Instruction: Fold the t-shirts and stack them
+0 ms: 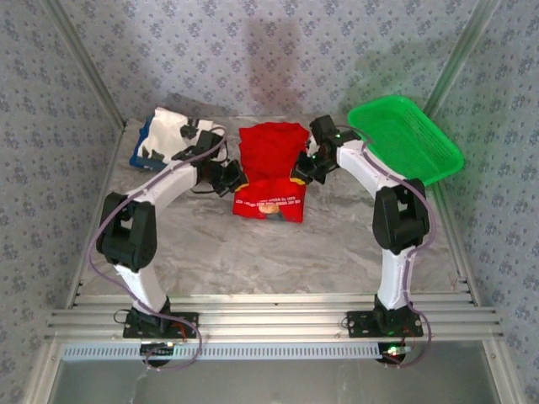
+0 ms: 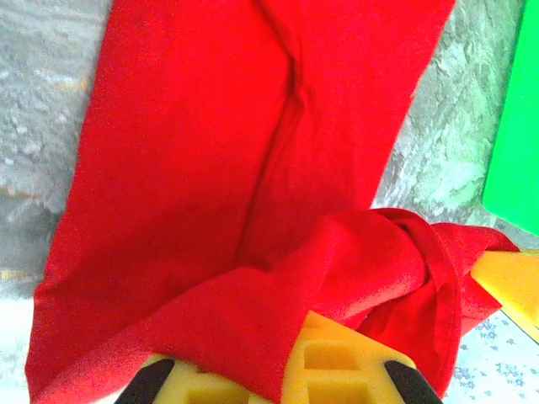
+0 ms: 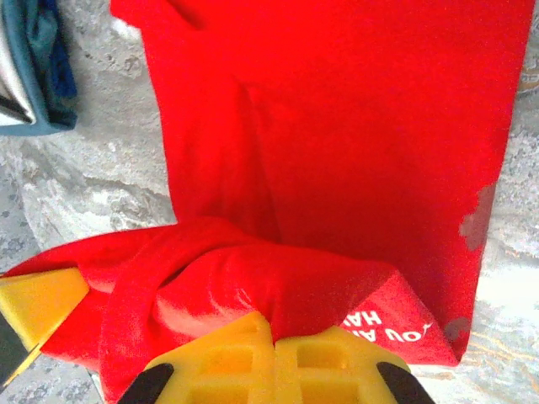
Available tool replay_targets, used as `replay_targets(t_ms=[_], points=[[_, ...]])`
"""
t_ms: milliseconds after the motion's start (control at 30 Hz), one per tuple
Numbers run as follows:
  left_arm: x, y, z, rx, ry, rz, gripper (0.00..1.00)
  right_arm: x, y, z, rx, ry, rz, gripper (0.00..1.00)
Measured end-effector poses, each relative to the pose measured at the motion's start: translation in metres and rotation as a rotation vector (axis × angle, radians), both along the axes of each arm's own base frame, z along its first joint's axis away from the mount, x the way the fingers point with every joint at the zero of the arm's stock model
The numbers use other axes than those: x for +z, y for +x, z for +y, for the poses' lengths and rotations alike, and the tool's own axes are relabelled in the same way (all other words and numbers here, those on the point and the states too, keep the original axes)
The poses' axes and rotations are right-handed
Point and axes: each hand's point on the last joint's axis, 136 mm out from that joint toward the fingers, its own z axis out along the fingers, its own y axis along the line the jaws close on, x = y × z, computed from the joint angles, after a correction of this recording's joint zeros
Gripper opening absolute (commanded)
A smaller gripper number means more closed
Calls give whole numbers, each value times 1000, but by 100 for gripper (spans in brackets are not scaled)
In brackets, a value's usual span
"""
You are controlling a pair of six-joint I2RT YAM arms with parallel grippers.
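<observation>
Right, the red t-shirt (image 1: 271, 168) lies mid-counter (image 1: 278, 244), just left of the green basket (image 1: 408, 139). L pincer (image 1: 234, 178) & R pincer (image 1: 301, 168) each clamp a bunched edge of it. The white t-shirt (image 1: 177, 139) sits further left of the basket, past the red one.

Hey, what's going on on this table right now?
Two robot arms are folding the red t-shirt at mid-table. The left gripper and right gripper each pinch a bunched edge of it from opposite sides, with its far part lying flat. The white t-shirt sits on folded blue t-shirts at the far left, and the green basket is at the far right.
</observation>
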Motion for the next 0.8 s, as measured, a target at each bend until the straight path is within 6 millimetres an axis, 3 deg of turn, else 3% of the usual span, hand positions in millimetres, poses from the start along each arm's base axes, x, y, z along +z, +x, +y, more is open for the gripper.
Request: replay_targets(t_ms=[400, 700, 800], points=[[-15, 52, -8, -30, -51, 6, 0, -20, 36, -13, -47, -13, 28, 0], [-43, 76, -16, -38, -74, 47, 2, -46, 52, -16, -62, -33, 60, 0], [-49, 83, -17, -38, -82, 55, 11, -55, 54, -20, -77, -36, 78, 10]])
